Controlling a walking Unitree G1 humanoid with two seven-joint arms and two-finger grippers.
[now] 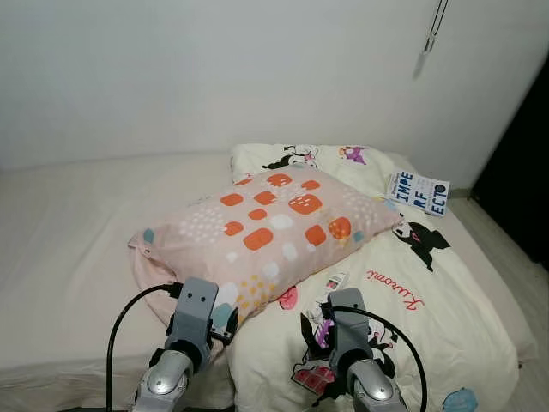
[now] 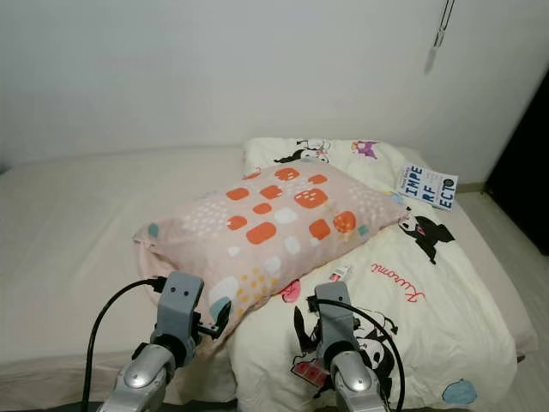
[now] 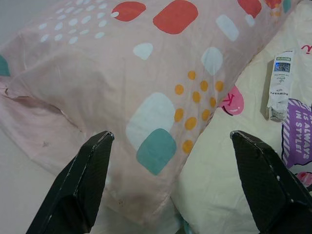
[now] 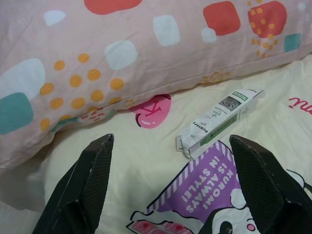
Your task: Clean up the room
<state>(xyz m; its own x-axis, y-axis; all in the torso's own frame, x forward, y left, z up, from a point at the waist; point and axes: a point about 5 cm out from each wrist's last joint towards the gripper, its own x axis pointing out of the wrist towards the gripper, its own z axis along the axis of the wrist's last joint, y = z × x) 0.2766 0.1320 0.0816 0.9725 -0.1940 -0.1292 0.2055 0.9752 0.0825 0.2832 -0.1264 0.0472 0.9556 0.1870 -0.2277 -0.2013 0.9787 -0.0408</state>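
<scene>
A pink pillow (image 1: 274, 227) with orange, white and teal patches lies across the bed, partly on a cream cartoon-print blanket (image 1: 429, 292). A small white and green tube (image 4: 219, 122) rests on the blanket beside the pillow's edge, also seen as the tube (image 1: 334, 281). A book (image 1: 418, 192) with blue lettering lies near the bed's far right corner. My left gripper (image 3: 168, 156) is open, hovering just before the pillow's near corner. My right gripper (image 4: 170, 165) is open above the blanket, the tube lying a little ahead between its fingers' lines.
The bare mattress (image 1: 69, 249) stretches to the left. A white wall (image 1: 214, 69) backs the bed. A dark piece of furniture and floor strip (image 1: 515, 257) lie to the right. A cord (image 1: 433, 30) hangs on the wall.
</scene>
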